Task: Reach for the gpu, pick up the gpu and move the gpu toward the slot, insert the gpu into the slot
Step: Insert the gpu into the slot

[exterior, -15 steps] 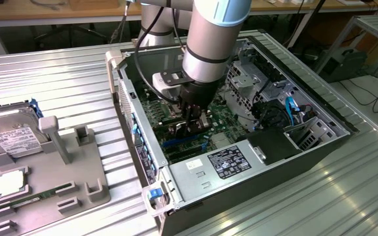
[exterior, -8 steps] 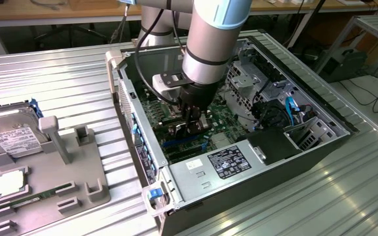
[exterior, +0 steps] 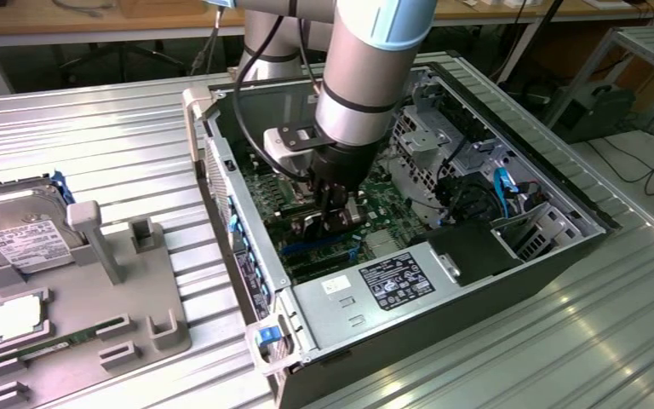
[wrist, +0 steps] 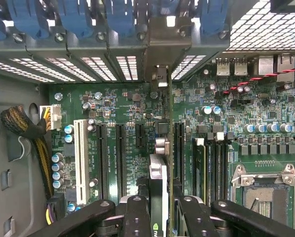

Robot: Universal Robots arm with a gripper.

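Note:
The gpu [wrist: 158, 190] stands on edge between my two black fingers [wrist: 137, 217], a thin dark card running toward the case's rear wall. My gripper [wrist: 162, 219] is shut on it. Its silver bracket [wrist: 159, 47] sits in a rear opening of the case. The card stands low over the green motherboard [wrist: 137, 106], between long black slots [wrist: 121, 153]; the slot right under it is hidden by the card. In the exterior view my gripper [exterior: 333, 223] reaches straight down into the open computer case [exterior: 225, 183], and the gpu [exterior: 304, 228] shows as a dark piece under it.
Blue latches [wrist: 73, 17] line the rear wall. Memory slots [wrist: 211, 163], a processor socket [wrist: 266, 192] and a cable bundle [wrist: 33, 138] flank the card. A labelled power supply [exterior: 401, 277] fills the near end. On the exterior view's left, a grey fixture [exterior: 100, 307] and hard drive [exterior: 14, 230].

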